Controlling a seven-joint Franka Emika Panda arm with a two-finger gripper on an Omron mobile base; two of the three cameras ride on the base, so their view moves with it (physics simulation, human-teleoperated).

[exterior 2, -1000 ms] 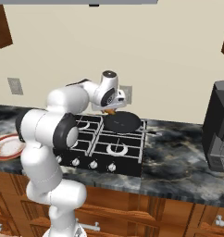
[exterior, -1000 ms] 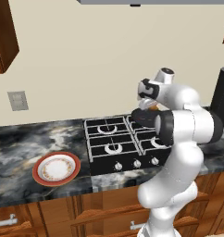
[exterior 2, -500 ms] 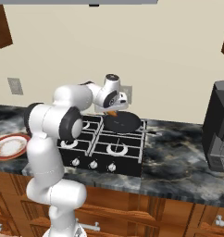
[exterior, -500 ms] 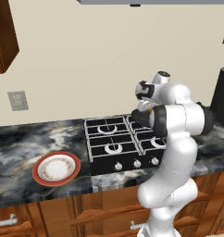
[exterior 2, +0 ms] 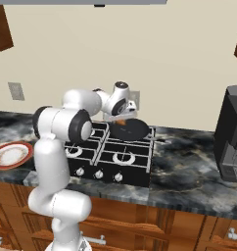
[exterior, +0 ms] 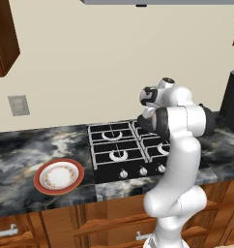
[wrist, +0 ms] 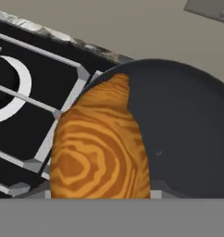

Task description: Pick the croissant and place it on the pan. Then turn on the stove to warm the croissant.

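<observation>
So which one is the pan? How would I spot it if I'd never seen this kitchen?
Find the black stove set into the marbled counter. The pan sits on its back burner nearest the wall, on the side toward the big black appliance, right under the gripper shut on the croissant. It's round, dark and plain, unlike the red-rimmed white plate on the counter.

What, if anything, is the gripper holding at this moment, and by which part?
The gripper holds the croissant over the pan. The fingertips are hidden, so the part gripped cannot be told.
</observation>
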